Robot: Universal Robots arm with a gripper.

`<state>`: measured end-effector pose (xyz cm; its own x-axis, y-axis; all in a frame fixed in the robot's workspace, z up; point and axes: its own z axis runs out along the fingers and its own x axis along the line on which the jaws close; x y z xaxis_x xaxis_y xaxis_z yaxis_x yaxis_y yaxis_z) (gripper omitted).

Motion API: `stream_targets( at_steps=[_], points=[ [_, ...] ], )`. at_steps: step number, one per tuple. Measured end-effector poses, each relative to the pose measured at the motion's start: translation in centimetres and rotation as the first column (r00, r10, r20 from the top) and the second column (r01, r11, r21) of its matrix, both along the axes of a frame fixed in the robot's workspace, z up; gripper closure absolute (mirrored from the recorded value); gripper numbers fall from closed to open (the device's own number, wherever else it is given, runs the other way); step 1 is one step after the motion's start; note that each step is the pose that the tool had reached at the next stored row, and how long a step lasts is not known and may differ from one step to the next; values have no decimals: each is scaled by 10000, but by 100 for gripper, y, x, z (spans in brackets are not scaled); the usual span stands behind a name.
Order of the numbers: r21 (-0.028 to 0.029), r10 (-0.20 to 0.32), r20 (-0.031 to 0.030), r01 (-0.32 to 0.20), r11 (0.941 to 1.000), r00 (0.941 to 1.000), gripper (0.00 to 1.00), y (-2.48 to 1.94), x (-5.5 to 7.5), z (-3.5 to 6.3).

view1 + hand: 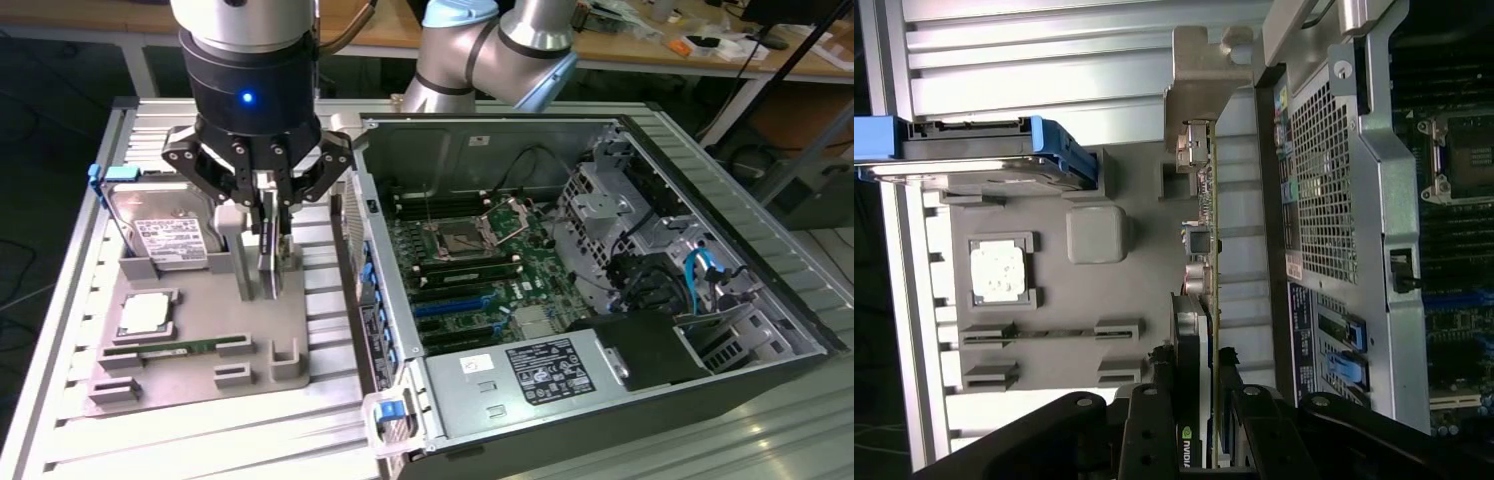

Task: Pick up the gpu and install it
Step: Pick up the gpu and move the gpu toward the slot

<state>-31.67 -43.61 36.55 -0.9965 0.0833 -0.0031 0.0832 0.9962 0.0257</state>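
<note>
The gpu (272, 268) is a thin black card standing on edge over the grey parts tray (200, 375), beside the open computer case (561, 270). My gripper (260, 235) comes straight down onto it, one finger on each face, shut on the card. In the wrist view the gpu (1206, 220) runs edge-on away from my gripper (1194, 390), with its silver bracket (1204, 70) at the far end. I cannot tell whether the card still rests in its tray slot or hangs just above it.
On the tray lie a hard drive (167, 235) in a blue frame, a processor chip (144, 313) and a green memory stick (187, 347). Inside the case are the motherboard (467, 260), blue slots (461, 305) and the power supply (534, 370). The case wall (1334, 200) stands close to the card.
</note>
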Motion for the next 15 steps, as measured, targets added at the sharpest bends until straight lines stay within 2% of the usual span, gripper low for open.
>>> stream_targets(
  at_steps=[15],
  points=[
    [-33,0,-1,0,10000,10000,73,0,0,39]
  ],
)
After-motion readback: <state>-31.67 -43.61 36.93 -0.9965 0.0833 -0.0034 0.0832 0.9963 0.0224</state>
